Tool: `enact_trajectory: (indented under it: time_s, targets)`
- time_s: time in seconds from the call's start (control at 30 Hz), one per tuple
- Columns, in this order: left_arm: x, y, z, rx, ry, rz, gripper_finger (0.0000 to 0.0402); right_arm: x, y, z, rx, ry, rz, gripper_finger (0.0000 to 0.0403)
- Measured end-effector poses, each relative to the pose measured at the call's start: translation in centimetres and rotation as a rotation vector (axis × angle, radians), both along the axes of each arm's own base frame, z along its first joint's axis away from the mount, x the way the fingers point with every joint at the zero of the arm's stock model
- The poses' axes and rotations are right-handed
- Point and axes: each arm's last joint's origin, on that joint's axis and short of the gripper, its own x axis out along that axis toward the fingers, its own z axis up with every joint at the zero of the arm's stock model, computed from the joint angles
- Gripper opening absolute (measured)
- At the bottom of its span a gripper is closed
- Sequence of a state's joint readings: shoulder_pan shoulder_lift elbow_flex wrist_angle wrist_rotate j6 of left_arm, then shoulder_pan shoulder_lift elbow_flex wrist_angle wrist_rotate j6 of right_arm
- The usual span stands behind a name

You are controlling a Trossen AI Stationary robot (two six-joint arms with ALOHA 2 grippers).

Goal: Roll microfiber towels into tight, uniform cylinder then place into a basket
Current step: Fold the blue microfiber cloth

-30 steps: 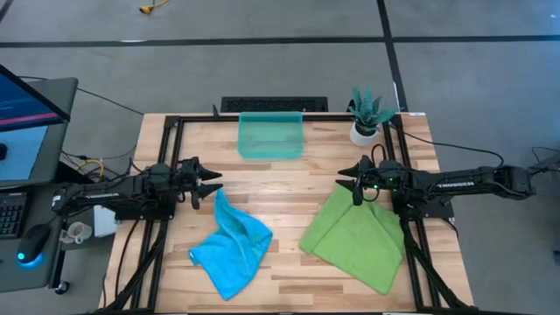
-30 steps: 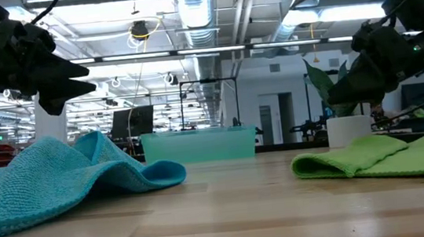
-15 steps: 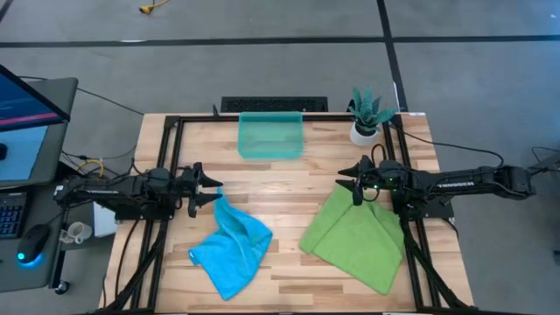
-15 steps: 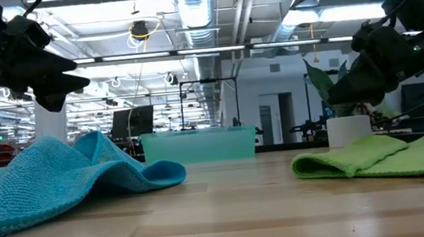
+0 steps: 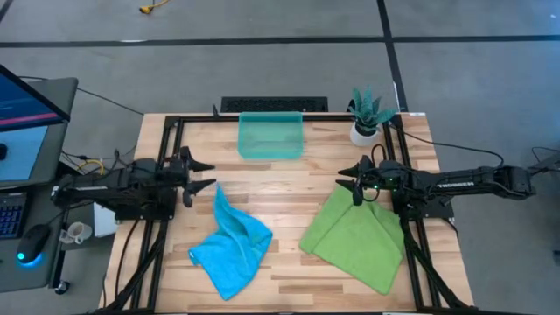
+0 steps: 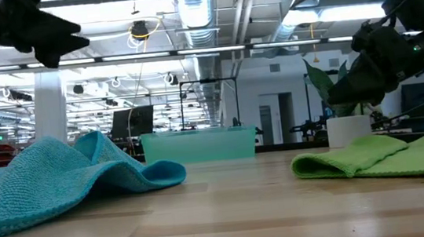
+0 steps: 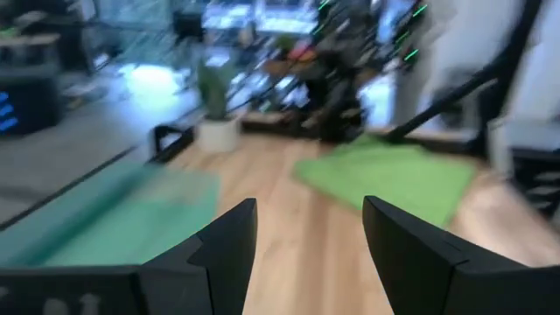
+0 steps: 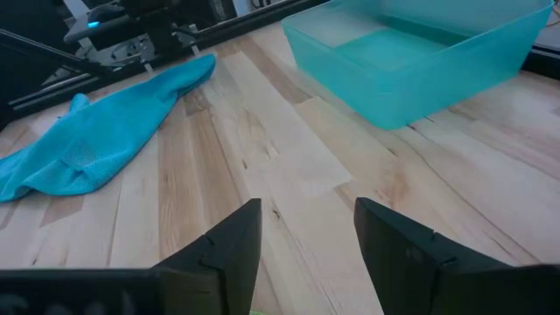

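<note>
The wooden table (image 5: 289, 188) fills the middle of the high view, and neither towel has been rolled, so the task looks to be at its very start. The lime-green towel (image 5: 354, 238) lies folded loosely at lower right of centre; the sky-blue towel (image 5: 230, 243) lies crumpled at lower left of centre, well apart from it. The teal basket (image 5: 270, 136) sits empty at the top centre edge, with a white potted plant (image 5: 367, 115) to its right. The right gripper (image 5: 343, 184) hovers over the green towel's upper corner, jaws apart and holding nothing. The left gripper (image 5: 208, 174) hangs just above and left of the blue towel's top corner, jaws likewise apart and empty. Next, a towel probably needs spreading flat before rolling from one edge.
</note>
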State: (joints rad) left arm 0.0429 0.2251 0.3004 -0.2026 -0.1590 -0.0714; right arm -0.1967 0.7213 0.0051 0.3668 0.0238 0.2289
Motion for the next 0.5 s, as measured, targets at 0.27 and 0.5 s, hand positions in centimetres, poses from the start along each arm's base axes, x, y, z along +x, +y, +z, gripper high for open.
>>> enact_trajectory:
  time_s: [0.27, 0.5]
  targets:
    - [2.1, 0.1, -0.1, 0.001, 0.418, 0.006, 0.0200, 0.0, 0.0, 0.0, 0.000, 0.000, 0.000, 0.0207]
    - [4.5, 0.0, -2.1, -0.016, 0.636, -0.050, 0.0200, 0.0, 0.0, 0.0, 0.000, 0.000, 0.000, 0.0207]
